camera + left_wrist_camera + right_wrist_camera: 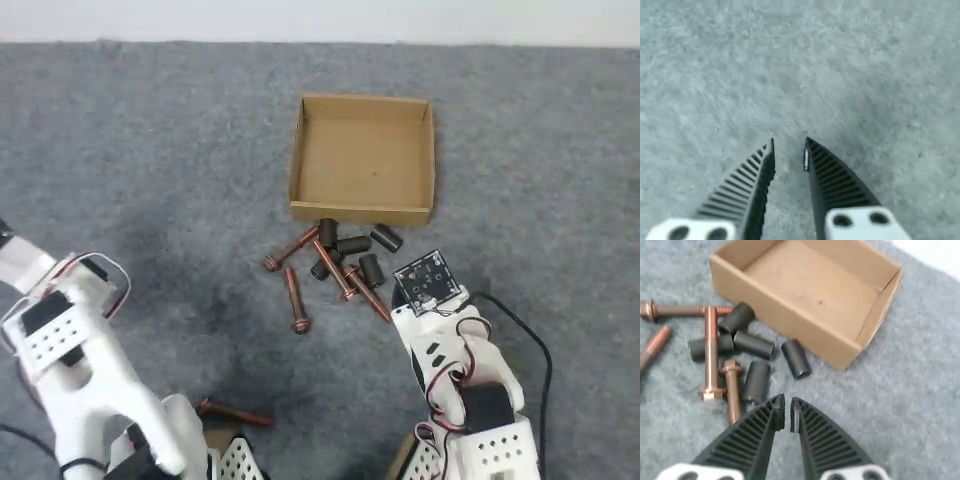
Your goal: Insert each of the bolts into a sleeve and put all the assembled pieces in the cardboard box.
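When reaching for a bolt (710, 350) just ahead of the right pincer (787, 410), nearly closed and empty, grip mid-shank; should feel stiff, heavy, smooth, apt to roll. Sleeves (754, 344) alongside, cardboard box (780, 320) beyond. Left pincer (789, 150) apparently slightly apart, empty, over the bench (840, 60).

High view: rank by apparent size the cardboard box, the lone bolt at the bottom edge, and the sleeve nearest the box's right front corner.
1. cardboard box, by far the largest
2. lone bolt, clearly longer than the sleeve
3. sleeve, smallest
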